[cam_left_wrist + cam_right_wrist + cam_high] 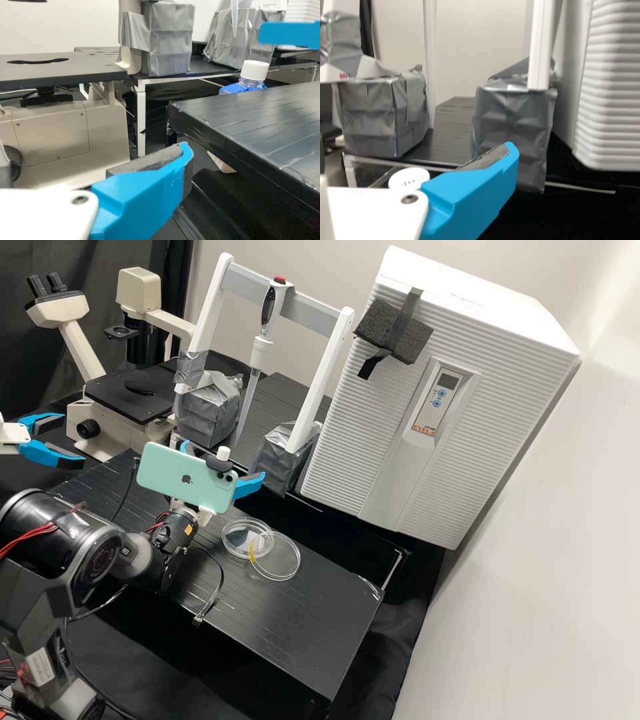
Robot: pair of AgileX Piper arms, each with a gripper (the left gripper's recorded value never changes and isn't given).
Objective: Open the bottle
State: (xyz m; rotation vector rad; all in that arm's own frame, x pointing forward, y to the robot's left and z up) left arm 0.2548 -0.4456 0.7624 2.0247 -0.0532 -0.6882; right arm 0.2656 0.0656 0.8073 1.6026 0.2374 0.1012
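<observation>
A small bottle with a white cap [223, 453] stands at the back of the black platform [300, 620]; the mint-green phone on the right wrist hides its body. The left wrist view shows its white cap and blue body [248, 79] beyond the platform edge. My right gripper [220, 465] is open, with one blue finger on each side of the bottle. Its cap [409, 179] sits low beside the near finger [480, 185]. My left gripper [57, 438] is open at the far left, by the microscope and well away from the bottle.
Two clear petri dishes [261, 547] lie on the platform in front of the right gripper. A microscope [100, 400] stands at the back left. Behind the bottle, a pipette [257, 367] hangs in a white stand with tape-wrapped feet [207, 403]. A large white ribbed machine [440, 393] fills the right.
</observation>
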